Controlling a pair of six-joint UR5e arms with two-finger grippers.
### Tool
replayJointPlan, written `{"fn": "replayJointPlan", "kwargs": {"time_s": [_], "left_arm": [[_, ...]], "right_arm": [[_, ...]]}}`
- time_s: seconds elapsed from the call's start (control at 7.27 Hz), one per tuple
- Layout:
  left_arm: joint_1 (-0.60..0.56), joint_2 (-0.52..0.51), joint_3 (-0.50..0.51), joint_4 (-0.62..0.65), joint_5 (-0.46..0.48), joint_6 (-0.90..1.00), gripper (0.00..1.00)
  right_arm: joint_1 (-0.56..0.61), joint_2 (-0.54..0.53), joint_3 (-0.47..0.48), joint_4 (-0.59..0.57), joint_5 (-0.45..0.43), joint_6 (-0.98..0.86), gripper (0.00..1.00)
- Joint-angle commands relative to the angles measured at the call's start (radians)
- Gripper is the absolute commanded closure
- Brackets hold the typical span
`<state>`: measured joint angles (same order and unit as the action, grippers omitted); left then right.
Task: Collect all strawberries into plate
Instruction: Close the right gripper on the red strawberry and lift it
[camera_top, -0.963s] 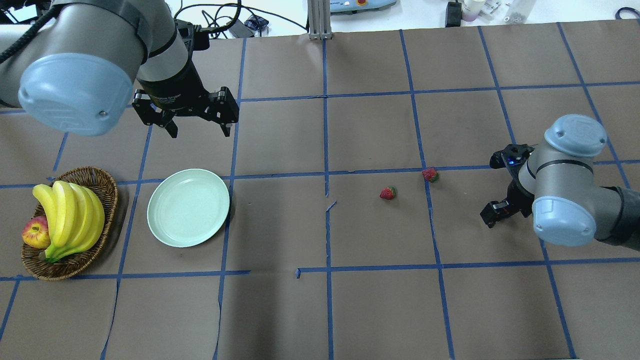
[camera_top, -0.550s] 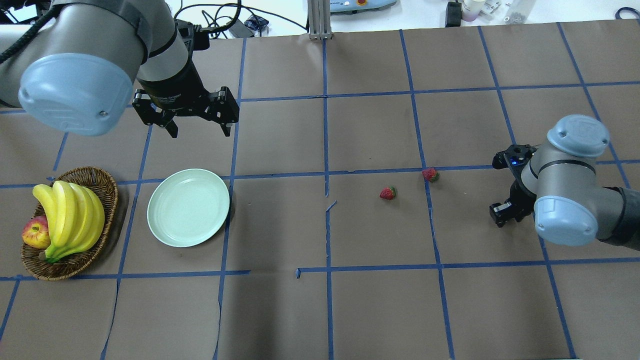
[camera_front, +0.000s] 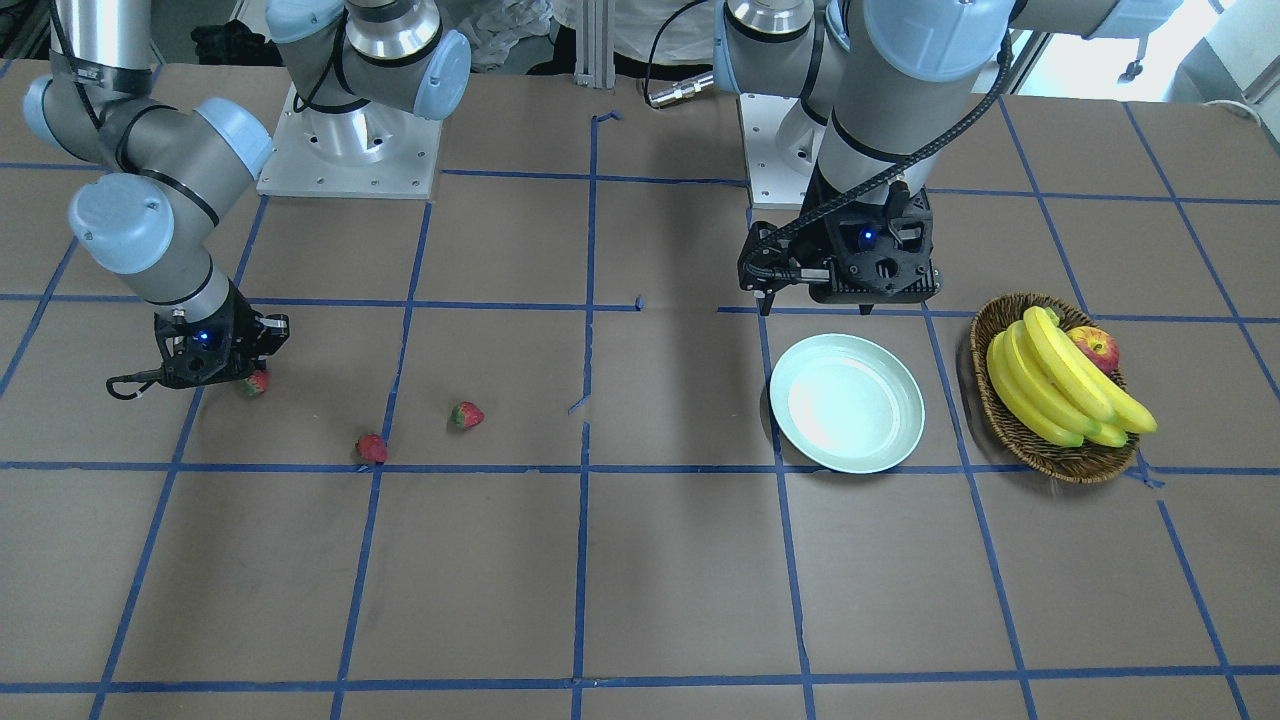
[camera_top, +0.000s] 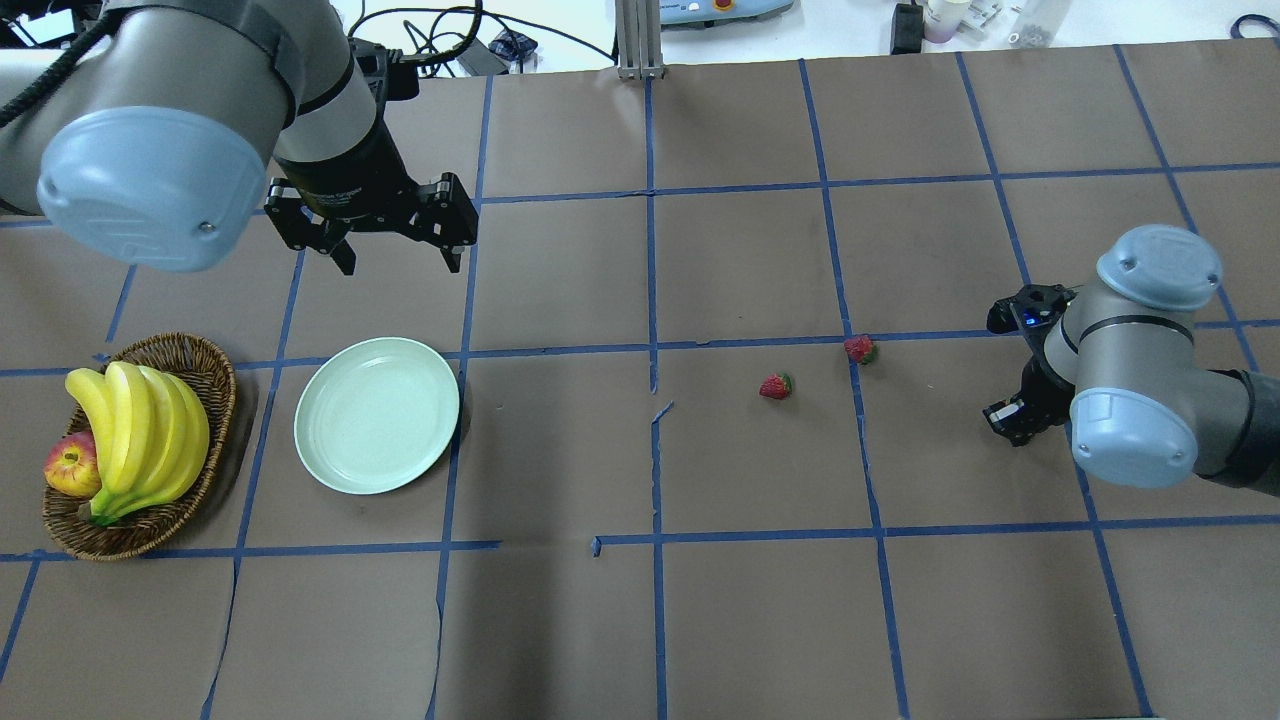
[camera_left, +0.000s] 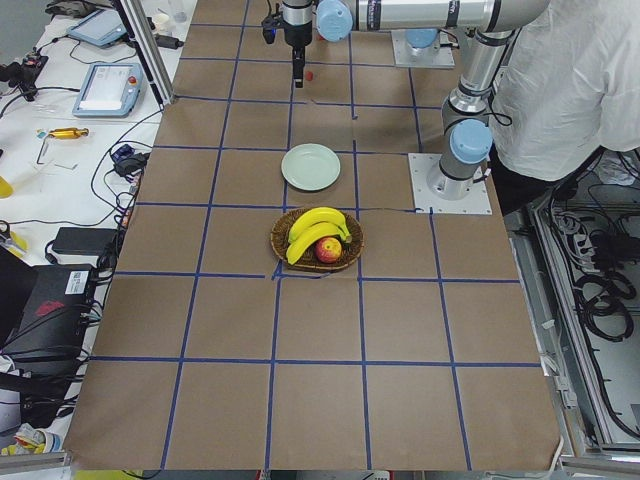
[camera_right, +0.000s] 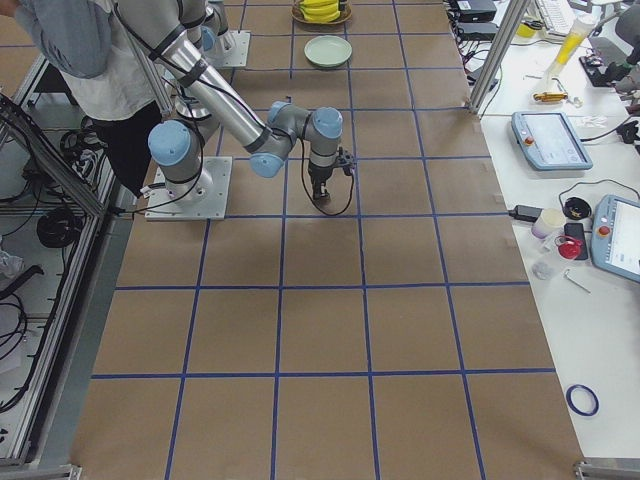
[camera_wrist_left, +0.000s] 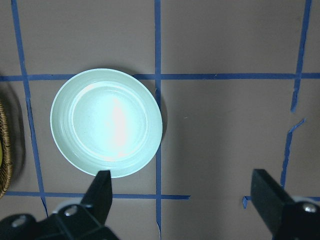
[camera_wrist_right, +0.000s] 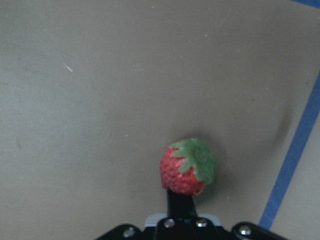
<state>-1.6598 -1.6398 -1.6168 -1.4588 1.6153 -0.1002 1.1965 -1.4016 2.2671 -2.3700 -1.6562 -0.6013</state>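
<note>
Close up, our right pincer (camera_wrist_right: 182, 202) looks pinched shut beside one strawberry (camera_wrist_right: 187, 167), and we think the berry, once held, could slip out on the long trip to the plate (camera_top: 377, 415) at middle left, where our left pincer (camera_top: 397, 262) hangs wide open. A second strawberry (camera_top: 775, 386) and a third strawberry (camera_top: 860, 349) lie right of middle on the brown paper table (camera_top: 640, 620) with blue tape lines (camera_top: 655, 250), and cables (camera_top: 420, 30) run along the top edge.

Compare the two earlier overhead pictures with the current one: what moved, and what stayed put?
The right gripper shifted slightly toward the robot's right, tucking further under its own arm in the overhead view; it is shut, its tip at a strawberry. Nothing was visibly picked up or let go. The left gripper, the plate and the two other strawberries stayed put.
</note>
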Motion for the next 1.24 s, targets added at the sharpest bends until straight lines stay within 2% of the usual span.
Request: {"fn": "replayJointPlan", "kwargs": {"time_s": [0.0,0.55,0.69,0.83,1.1], "left_arm": [[0.0,0.0,0.002,0.0,0.0,0.001,0.0],[0.0,0.0,0.002,0.0,0.0,0.002,0.0],[0.0,0.0,0.002,0.0,0.0,0.002,0.0],[0.0,0.0,0.002,0.0,0.0,0.004,0.0],[0.0,0.0,0.002,0.0,0.0,0.004,0.0]], "right_arm": [[0.0,0.006,0.0,0.0,0.0,0.0,0.7],[0.0,0.033,-0.035,-0.002,0.006,0.003,0.7],[0.0,0.035,-0.04,0.0,0.006,0.011,0.59],[0.0,0.039,-0.043,-0.002,0.007,0.011,0.41],[0.0,0.05,-0.06,-0.002,0.021,0.015,0.4]]}}
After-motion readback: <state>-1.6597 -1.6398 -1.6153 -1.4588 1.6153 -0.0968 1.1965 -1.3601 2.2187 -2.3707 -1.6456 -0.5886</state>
